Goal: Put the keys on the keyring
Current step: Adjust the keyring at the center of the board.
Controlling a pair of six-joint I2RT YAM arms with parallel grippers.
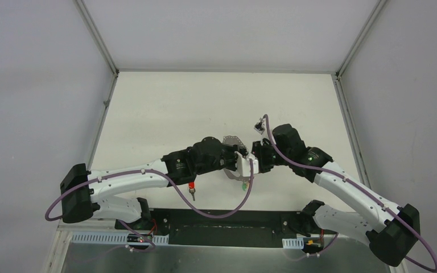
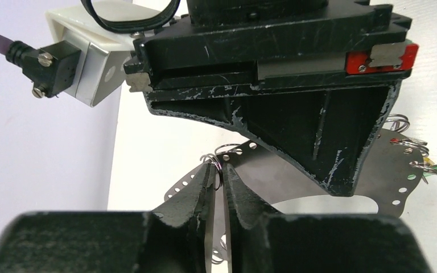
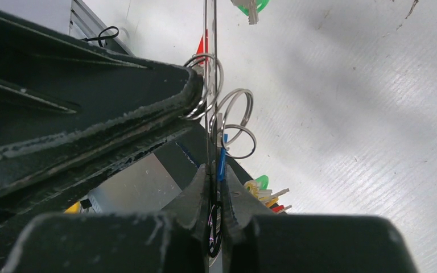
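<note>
The keyring is a thin grey loop with small holes, held off the table between both arms. My left gripper is at the keyring; in the left wrist view its tips close on a small split ring. My right gripper is shut on the opposite rim, the ring standing edge-on between its fingers. Small wire rings hang from the keyring. A red-headed key lies on the table below the left arm. A green-headed key hangs from the keyring below the grippers.
A bunch of coloured keys shows beside the right fingers and at the keyring's far side. Grey walls stand on three sides of the white table. A black base plate runs along the near edge.
</note>
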